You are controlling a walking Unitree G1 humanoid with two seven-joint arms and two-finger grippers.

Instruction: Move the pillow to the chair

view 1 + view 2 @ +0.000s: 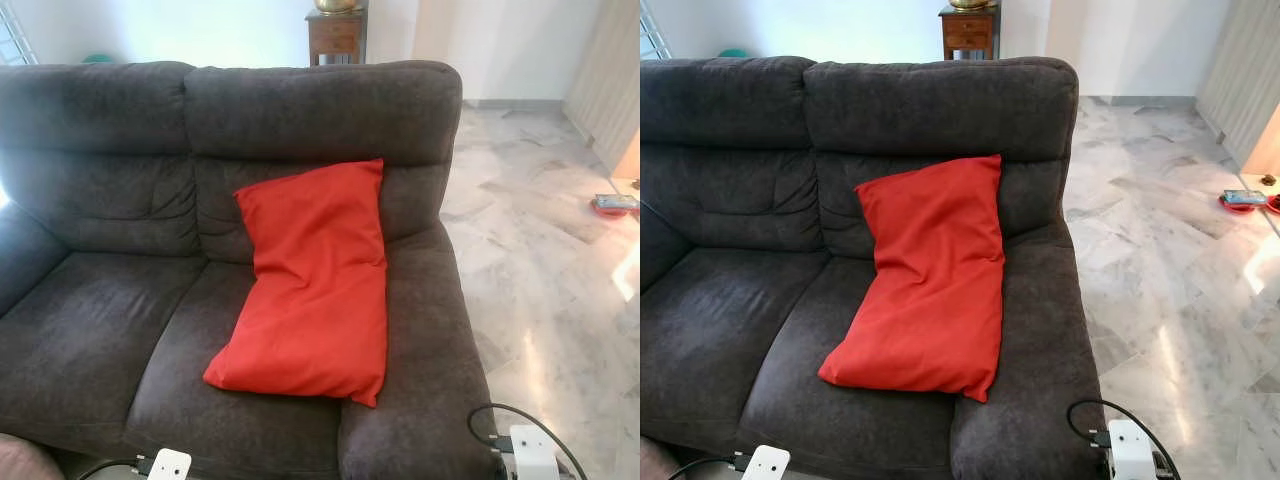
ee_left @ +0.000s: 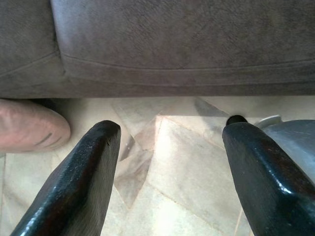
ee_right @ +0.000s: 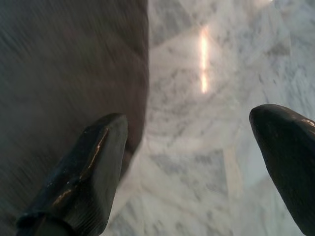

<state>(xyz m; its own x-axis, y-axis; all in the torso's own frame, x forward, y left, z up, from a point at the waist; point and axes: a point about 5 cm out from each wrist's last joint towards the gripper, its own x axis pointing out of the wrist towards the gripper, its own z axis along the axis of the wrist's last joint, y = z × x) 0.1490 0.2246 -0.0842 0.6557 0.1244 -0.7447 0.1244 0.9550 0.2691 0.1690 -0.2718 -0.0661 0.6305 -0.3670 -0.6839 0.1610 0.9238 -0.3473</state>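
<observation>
Pillow [image 1: 313, 280]: red, rectangular, on dk grey sofa [image 1: 110, 200], right seat; top edge leans on backrest, lower end lies on seat cushion, right side touching right armrest [image 1: 430, 330].
Sofa: two-seater, plush fabric, left seat bare.
Floor [image 1: 540, 250]: pale marble tiles, glossy, to right of sofa.
Side table [image 1: 336, 32]: small, wooden, far behind sofa, brass-coloured item on top.
Red item [image 1: 614, 204]: low on floor, far right; can't tell what.
L gripper [image 2: 167, 182]: low, near sofa front edge, above floor; jaws wide, holding nothing.
R gripper [image 3: 197, 177]: beside sofa's right side, above marble; jaws wide, empty; view blurred.
Pinkish rounded obj [image 2: 29, 130]: on floor by sofa base, near L gripper; unidentifiable.
</observation>
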